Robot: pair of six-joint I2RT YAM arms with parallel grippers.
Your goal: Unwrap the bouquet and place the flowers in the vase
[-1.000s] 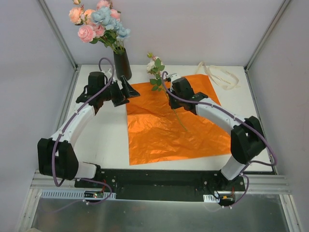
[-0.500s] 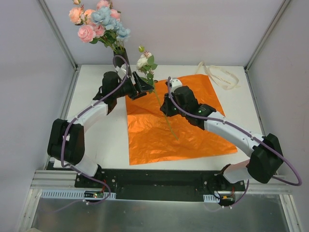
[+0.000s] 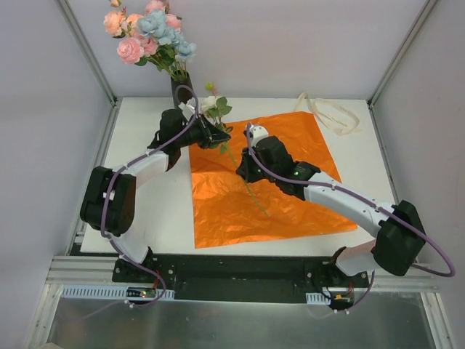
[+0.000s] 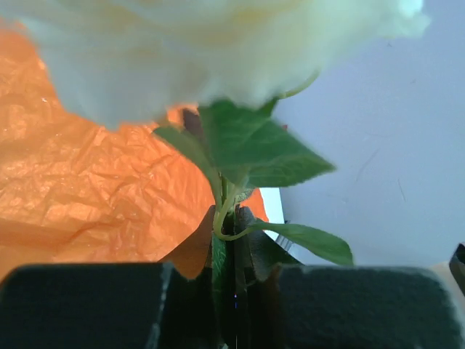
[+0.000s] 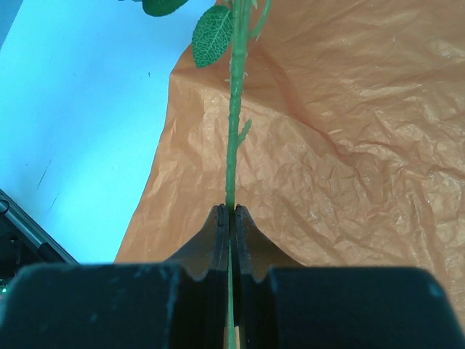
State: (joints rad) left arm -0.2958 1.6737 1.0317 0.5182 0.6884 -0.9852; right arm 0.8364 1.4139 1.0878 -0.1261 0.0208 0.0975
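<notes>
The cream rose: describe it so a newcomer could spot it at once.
Find the orange paper on the table. Above its far left corner, the left gripper and right gripper hold one long-stemmed cream rose. Unlike the pink and blue flowers, it is outside the black vase.

On the left wrist feed I saw a cream rose blurred across the top, very close to the lens. Its green leaves spread below it. The stem ran down into the left gripper, pinched between its dark jaws. Crinkled orange paper lay behind on the left.
</notes>
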